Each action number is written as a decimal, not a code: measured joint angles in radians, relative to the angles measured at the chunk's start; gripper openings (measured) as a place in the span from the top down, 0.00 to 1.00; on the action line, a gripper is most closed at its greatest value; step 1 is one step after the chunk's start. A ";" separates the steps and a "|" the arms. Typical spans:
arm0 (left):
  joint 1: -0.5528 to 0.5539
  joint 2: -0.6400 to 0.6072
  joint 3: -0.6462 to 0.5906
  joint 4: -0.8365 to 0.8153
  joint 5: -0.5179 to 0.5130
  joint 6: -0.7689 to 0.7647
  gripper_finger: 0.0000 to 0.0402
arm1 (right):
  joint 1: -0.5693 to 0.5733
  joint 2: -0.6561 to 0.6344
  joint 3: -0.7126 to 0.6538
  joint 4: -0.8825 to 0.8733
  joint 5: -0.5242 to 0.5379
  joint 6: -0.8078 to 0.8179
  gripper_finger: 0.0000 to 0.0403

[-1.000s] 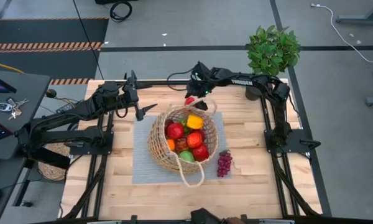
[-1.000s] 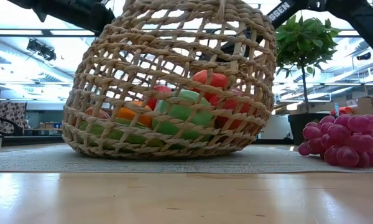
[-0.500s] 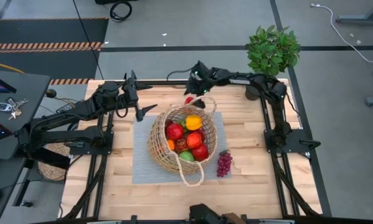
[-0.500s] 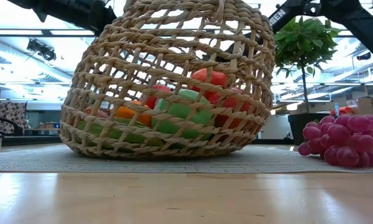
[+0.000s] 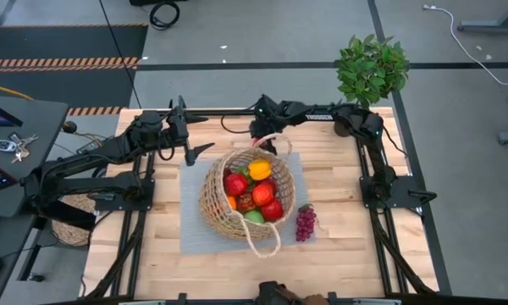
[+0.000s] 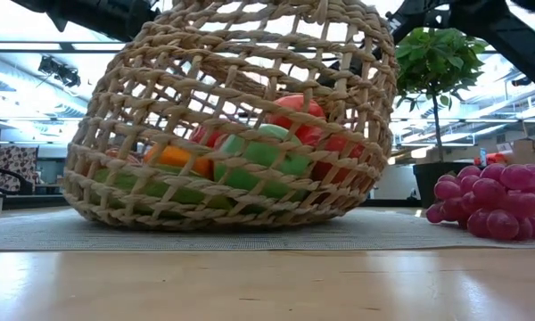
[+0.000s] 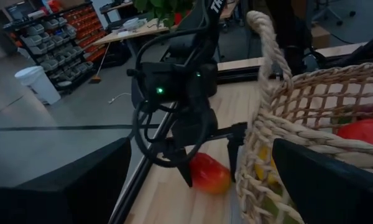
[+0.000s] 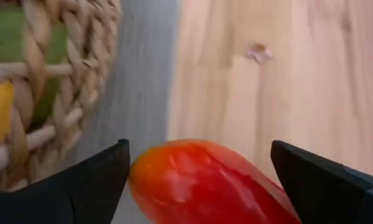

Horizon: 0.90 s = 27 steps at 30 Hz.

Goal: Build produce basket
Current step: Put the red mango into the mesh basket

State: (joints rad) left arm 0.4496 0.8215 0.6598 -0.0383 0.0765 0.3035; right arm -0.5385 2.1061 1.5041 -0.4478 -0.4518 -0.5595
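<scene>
The tan wicker basket (image 5: 240,193) stands on a grey mat (image 5: 195,230) and holds red, yellow, orange and green produce; in the low view (image 6: 232,116) it leans toward the table's right. A red piece (image 8: 205,180) lies on the bare table just beyond the basket's far side. My right gripper (image 7: 208,169) is open, pointing down, with one finger on either side of this piece (image 7: 210,177). My left gripper (image 5: 190,140) is open and empty, above the table left of the basket. Purple grapes (image 5: 306,223) lie on the table right of the basket. My right gripper comes at the red piece from above, its fingers (image 7: 184,173) standing by two opposite sides (image 8: 143,171). The piece lies on the table. I cannot tell whether the fingers touch it. The other finger (image 7: 234,148) stands close by the basket's far wall (image 7: 247,163).
A potted green plant (image 5: 371,68) stands at the table's far right corner. A flat round woven mat (image 5: 72,222) lies beside the left arm's base. The basket's looped handle (image 5: 263,242) lies toward the near edge. Bare wood shows near the front edge.
My right gripper has gone down along the basket's far side, to the red piece. The basket has slid a little toward the table's left on the mat and leans more toward the right. The grapes have stayed.
</scene>
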 joint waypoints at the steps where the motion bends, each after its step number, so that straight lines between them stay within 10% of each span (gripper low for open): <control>1: 0.000 0.000 0.000 -0.002 0.000 0.000 0.01 | -0.005 -0.001 0.000 -0.003 0.010 0.012 0.03; 19: 0.000 0.000 0.000 -0.003 0.000 -0.005 0.01 | -0.029 0.004 -0.004 -0.074 0.122 0.030 0.47; 27: 0.000 0.000 0.000 -0.003 0.000 -0.005 0.01 | -0.032 -0.033 -0.003 -0.066 0.124 0.059 0.40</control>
State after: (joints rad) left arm 0.4492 0.8215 0.6598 -0.0410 0.0763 0.2989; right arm -0.5709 2.0732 1.5011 -0.5139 -0.3274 -0.5007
